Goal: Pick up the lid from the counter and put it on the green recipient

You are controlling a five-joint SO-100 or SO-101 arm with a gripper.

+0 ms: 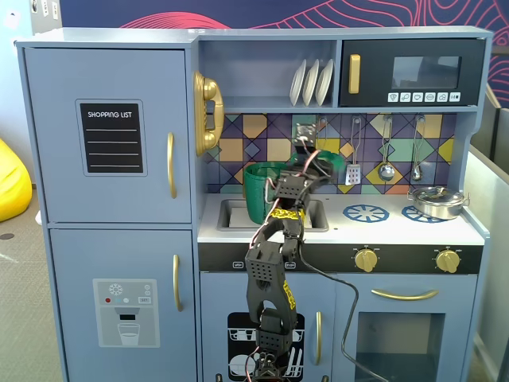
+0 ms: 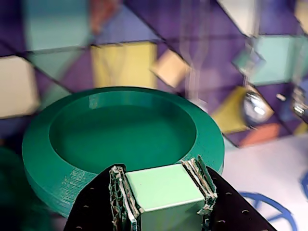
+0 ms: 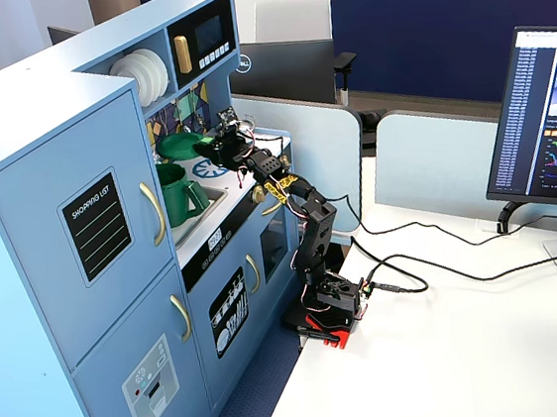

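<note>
Closest to the wrist camera, at the bottom centre of the frame, the fingers were clamped on the pale green handle of the lid, one finger on each side of the block. Its dark green disc filled the middle of that view, held in the air and tilted, with the tiled wall behind it and a blue burner ring at the lower right. In a fixed view the lid hung at the upper left, above and just beyond the pot, which stood in the sink. The other fixed view showed the pot at centre, largely behind the arm. The lid looked lifted but not yet seated, so the carry was likely the step in hand. To do it well, the disc should be levelled, brought squarely over the rim, and lowered until it rests all round before the grip opens; releasing it tilted or off centre could let it slide off.
</note>
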